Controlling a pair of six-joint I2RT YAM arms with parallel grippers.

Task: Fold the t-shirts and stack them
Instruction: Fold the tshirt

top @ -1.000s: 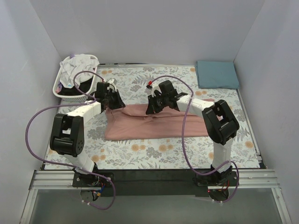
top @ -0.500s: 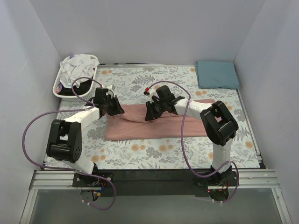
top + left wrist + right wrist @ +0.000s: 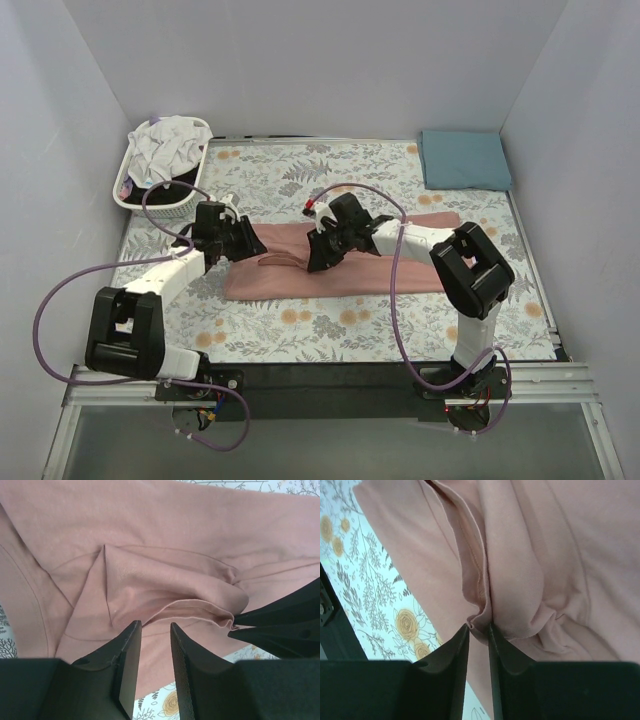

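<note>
The dusty-pink t-shirt (image 3: 390, 272) lies in a long band across the middle of the floral cloth (image 3: 300, 170). My right gripper (image 3: 316, 258) is slightly open at a bunched fold of its edge, seen at the jaws in the right wrist view (image 3: 479, 626). My left gripper (image 3: 250, 243) hovers over the shirt's left part, jaws a little apart (image 3: 154, 626) with nothing between them; the pink cloth (image 3: 165, 580) lies beneath. The right gripper's fingers (image 3: 280, 625) show at that view's right edge. A folded teal-blue t-shirt (image 3: 465, 158) lies at the back right.
A white slatted basket (image 3: 135, 195) holding white and dark clothes stands at the back left, close behind the left arm. Walls close in the table on three sides. Purple cables loop off both arms.
Both grippers have moved toward the near side. The shirt's far edge has stayed where it was, with a fold bunched over the middle.
</note>
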